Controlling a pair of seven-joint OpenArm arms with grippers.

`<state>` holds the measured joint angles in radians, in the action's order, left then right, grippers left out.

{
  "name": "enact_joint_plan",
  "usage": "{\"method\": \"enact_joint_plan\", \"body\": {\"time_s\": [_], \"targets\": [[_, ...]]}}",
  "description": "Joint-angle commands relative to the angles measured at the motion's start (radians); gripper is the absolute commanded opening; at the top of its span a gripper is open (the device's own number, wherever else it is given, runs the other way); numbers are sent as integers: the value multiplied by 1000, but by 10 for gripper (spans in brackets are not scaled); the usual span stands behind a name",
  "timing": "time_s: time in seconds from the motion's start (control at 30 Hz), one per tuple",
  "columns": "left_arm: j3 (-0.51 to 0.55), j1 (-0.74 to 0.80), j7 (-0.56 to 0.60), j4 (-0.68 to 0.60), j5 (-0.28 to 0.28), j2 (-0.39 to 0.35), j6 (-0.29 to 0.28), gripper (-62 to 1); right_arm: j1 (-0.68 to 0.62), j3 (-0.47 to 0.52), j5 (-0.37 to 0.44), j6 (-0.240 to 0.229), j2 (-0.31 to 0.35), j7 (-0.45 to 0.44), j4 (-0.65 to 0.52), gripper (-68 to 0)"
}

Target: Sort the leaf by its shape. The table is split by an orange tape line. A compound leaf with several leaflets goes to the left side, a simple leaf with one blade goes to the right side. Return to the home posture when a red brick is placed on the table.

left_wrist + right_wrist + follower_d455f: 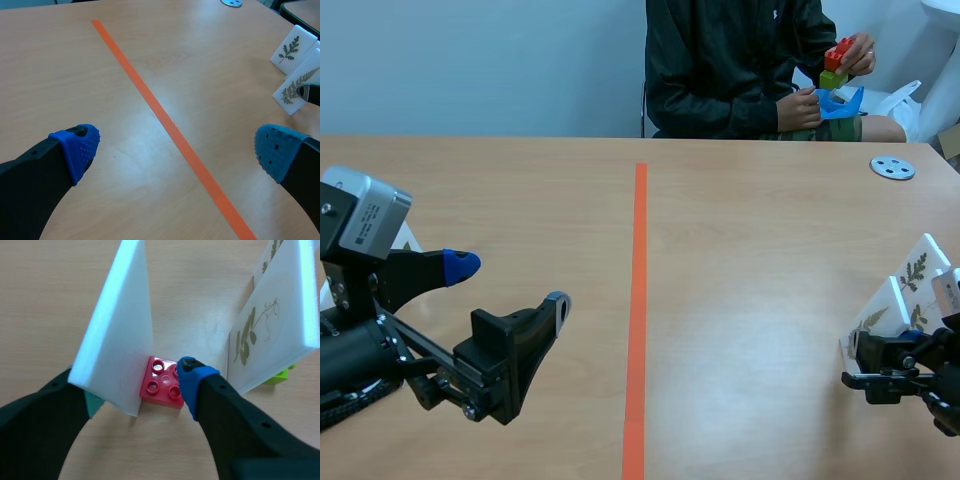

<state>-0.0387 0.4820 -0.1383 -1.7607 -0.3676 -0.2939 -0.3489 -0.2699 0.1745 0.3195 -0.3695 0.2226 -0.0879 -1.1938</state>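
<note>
Three white leaf cards stand at the table's right. The nearest card [882,312] [299,86] [117,325] shows a fern-like leaf with several leaflets and stands on a red brick [162,382]. My right gripper [860,352] [142,390] is open and straddles this card, one finger on each side, its blue pad [192,374] over the brick. A second card [272,325], bearing a sprig with several leaflets, stands on a green brick [280,376] beside it. My left gripper [508,282] [177,147] hangs open and holds nothing, left of the orange tape line [638,300].
A person sits across the table holding red, green and blue bricks [838,70]. A grey disc [892,168] lies at the far right. The third card [923,268] [292,49] stands behind the nearest one.
</note>
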Motion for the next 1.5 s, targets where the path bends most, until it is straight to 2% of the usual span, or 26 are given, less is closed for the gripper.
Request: {"method": "enact_joint_plan", "body": {"time_s": [0.0,0.4,0.5,0.6,0.73,0.93,1.13,1.4,1.47], "targets": [[5,-3,18,-15,-6,-3,-4,14,4,1,10,3,16,-15,-27,-340],[5,-3,18,-15,-6,-3,-4,14,3,15,11,3,16,-6,-193,-106],[5,-3,17,-15,-6,-3,-4,14,-2,28,11,0,18,35,-269,-44],[5,-3,17,-15,-6,-3,-4,14,-2,39,19,-29,18,89,-352,4],[5,-3,17,-15,-6,-3,-4,14,-2,35,64,-90,18,168,-461,4],[5,-3,17,-15,-6,-3,-4,14,-2,-17,117,-102,18,278,-543,4],[5,-3,17,-15,-6,-3,-4,14,-2,-75,190,-223,21,249,-544,4],[5,-3,17,-15,-6,-3,-4,14,0,-113,190,-226,30,287,-544,4],[5,-3,17,-15,-6,-3,-4,14,-2,-137,190,-203,29,293,-544,4]]}}
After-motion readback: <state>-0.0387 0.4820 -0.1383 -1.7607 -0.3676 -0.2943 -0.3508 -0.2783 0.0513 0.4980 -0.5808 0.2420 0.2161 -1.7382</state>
